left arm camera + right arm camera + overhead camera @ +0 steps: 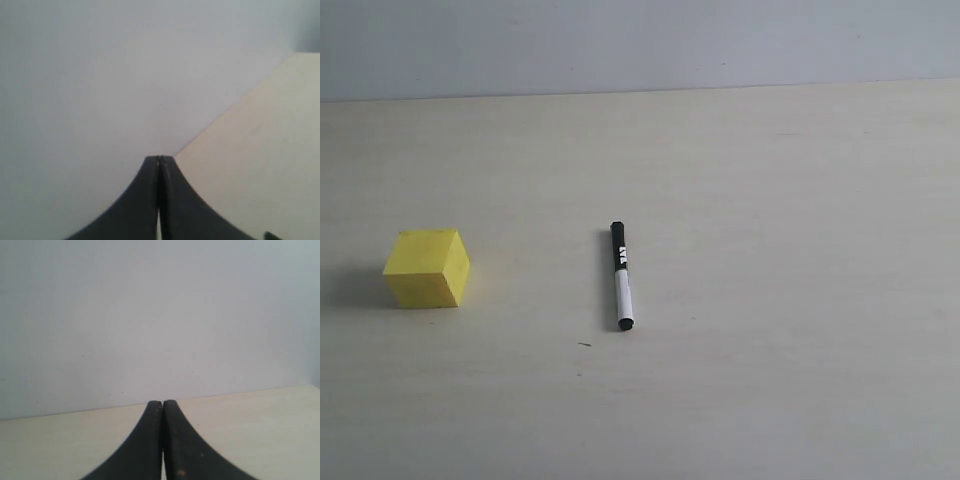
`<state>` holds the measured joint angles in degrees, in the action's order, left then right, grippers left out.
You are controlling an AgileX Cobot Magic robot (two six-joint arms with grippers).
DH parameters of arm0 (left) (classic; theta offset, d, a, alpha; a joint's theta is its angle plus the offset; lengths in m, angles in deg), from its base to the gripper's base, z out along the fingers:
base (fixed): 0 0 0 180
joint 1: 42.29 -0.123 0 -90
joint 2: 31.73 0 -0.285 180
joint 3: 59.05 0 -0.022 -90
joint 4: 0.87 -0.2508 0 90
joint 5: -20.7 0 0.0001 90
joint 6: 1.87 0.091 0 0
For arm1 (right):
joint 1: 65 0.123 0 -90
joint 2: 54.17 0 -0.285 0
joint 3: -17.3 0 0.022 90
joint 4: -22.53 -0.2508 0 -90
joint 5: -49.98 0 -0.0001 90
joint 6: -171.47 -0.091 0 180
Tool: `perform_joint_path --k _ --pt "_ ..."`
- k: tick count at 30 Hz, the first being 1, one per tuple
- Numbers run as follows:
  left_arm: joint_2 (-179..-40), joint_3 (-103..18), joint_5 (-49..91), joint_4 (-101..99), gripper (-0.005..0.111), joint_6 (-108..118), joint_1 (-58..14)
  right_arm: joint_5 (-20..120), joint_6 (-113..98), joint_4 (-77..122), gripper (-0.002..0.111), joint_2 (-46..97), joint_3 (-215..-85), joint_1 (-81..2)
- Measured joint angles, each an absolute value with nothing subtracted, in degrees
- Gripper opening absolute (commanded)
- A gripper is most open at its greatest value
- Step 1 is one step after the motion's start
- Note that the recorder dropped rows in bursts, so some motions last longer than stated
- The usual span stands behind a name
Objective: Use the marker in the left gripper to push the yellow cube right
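Pale, cream-coloured wood grain covers the tabletop (770, 300), which fills most of the exterior view and ends at a straight far edge against a plain grey-white wall (640, 45).

A marker (621, 276) lies flat near the middle of the table, nearly in line with the view's depth. Its black cap end points away, its white barrel comes toward the camera, and it ends in a small black tip. White lettering sits on the black part but is too small to read.

The yellow cube (427, 267) rests on the table well to the left of the marker, close to the left edge of the view, casting a soft shadow to its left. Bare tabletop lies between cube and marker, and a wider bare stretch runs from the marker to the right edge. A tiny dark speck (584, 345) lies just in front of the marker, slightly left.

In the left wrist view, the left gripper (160, 159) is clenched, its black fingers pressed together, with wall and a slanting table edge beyond. In the right wrist view, the right gripper (162, 403) is likewise clenched, fingers touching, above the table and facing the wall.
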<state>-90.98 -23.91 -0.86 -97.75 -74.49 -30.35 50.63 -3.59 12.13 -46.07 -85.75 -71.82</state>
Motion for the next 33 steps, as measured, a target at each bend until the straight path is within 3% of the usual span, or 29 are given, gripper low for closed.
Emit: perform_joint_path --k 4,8,13,15,21,28,33 --pt "-95.0 -27.5 27.8 -101.3 0.000 -70.8 -30.4 50.6 -3.6 12.1 0.000 -46.1 -85.7 -71.8" --pt "-101.3 -29.6 51.6 -92.8 0.000 -49.3 -30.4 50.6 -3.6 12.1 0.000 -46.1 -85.7 -71.8" --pt "-117.9 -44.5 81.9 -57.0 0.000 -28.8 -30.5 50.6 -3.6 12.1 0.000 -46.1 -85.7 -71.8" --pt "-124.8 -50.7 87.0 -41.9 0.000 -24.4 -30.6 50.6 -3.6 12.1 0.000 -46.1 -85.7 -71.8" --pt "-134.1 -54.4 87.3 -9.1 0.000 -18.5 -23.3 50.6 -3.6 12.1 0.000 -46.1 -85.7 -71.8" --pt "-135.3 -54.8 64.6 -5.4 0.000 -25.1 -6.7 50.6 -3.6 12.1 0.000 -46.1 -85.7 -71.8" --pt "-136.2 -54.8 52.3 -5.1 0.000 -25.3 -0.9 50.6 -3.6 12.1 0.000 -46.1 -85.7 -71.8"
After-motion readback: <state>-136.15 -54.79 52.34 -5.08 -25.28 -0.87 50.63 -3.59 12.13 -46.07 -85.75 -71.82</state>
